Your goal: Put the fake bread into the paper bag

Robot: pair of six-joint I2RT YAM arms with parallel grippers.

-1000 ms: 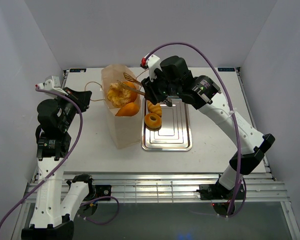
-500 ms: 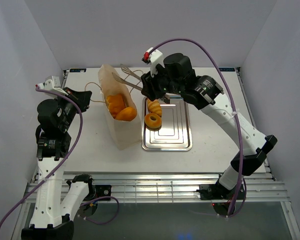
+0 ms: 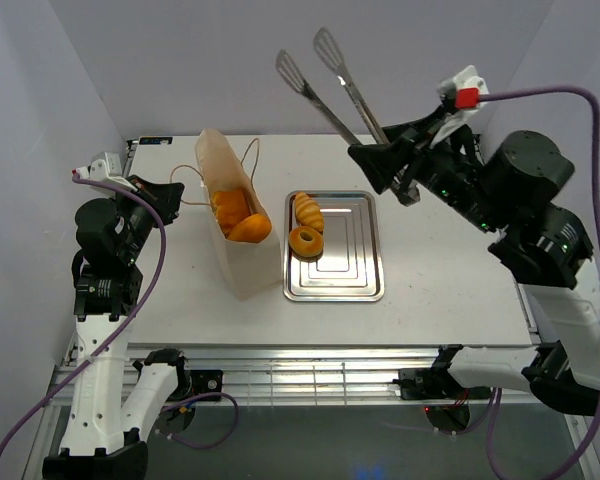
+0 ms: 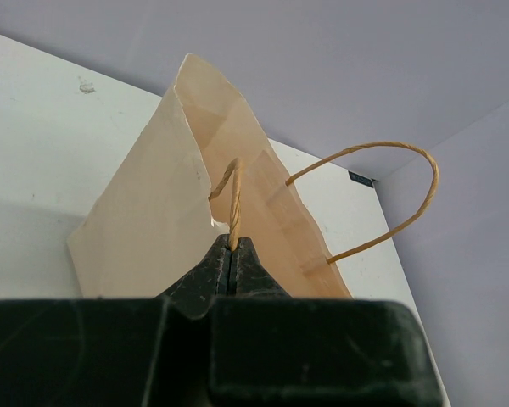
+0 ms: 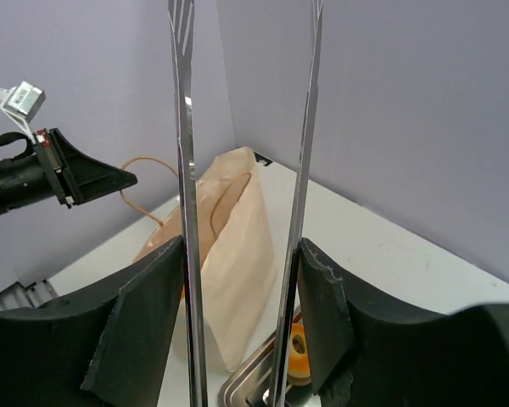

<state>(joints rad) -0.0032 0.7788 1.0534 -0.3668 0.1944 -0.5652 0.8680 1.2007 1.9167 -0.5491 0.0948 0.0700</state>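
Leftmost, the left gripper (image 4: 231, 254) is pinched tight on one string handle (image 4: 234, 199) of the paper bag (image 3: 242, 262), and the bag's mouth stands open. Two golden pieces of fake bread (image 3: 236, 212) sit inside. Just right of the bag, a silver tray (image 3: 366, 288) carries the ridged roll (image 3: 308, 211), long axis running far-to-near, touching the ring doughnut (image 3: 306, 241). Far right and high, the right gripper (image 3: 394, 166) clamps metal tongs (image 3: 330, 85), blades apart, empty, pointing up and away. Both tray pieces lie down-left of it; right arm is nearer.
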